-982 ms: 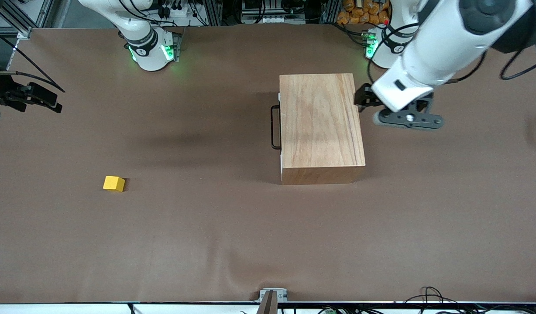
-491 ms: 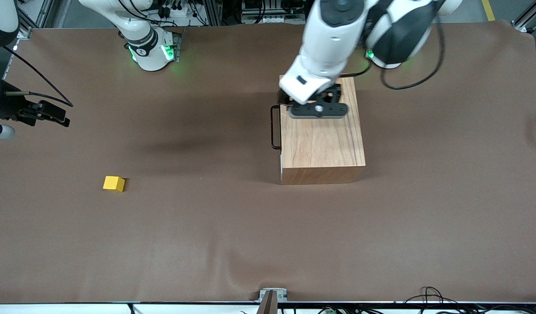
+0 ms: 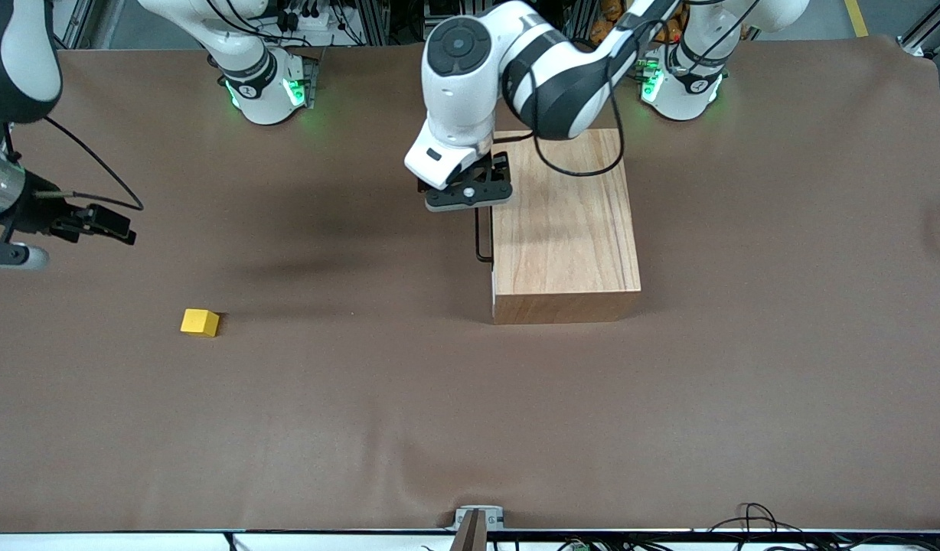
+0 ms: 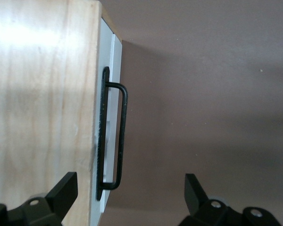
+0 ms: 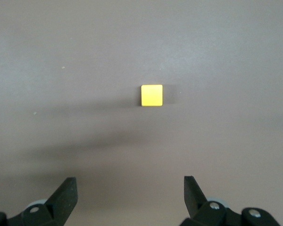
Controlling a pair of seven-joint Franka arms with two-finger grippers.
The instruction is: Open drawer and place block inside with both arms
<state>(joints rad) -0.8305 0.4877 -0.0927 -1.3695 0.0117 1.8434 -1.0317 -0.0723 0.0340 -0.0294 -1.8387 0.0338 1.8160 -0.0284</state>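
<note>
The wooden box [image 3: 566, 222] holds the drawer, which is shut; its white front panel [image 4: 111, 94] and black wire handle [image 3: 481, 243] face the right arm's end of the table. My left gripper [image 3: 468, 193] hangs open over the handle end nearest the bases. In the left wrist view the gripper [image 4: 129, 183] is still well above the handle [image 4: 123, 136] without touching it. The yellow block [image 3: 200, 322] lies on the table nearer the front camera. My right gripper [image 3: 112, 227] hovers open and empty at the table's edge. The right wrist view shows the block [image 5: 152, 95] ahead of the gripper [image 5: 129, 184].
The brown table cover [image 3: 409, 398] stretches around the box and block. The arm bases [image 3: 265, 88] glow green along the table's robot edge. A small bracket [image 3: 478, 516] sits at the front edge.
My left arm swung from beside the box, across its top, to above the handle. My right gripper shifted slightly toward the block. The box and block have not moved.
</note>
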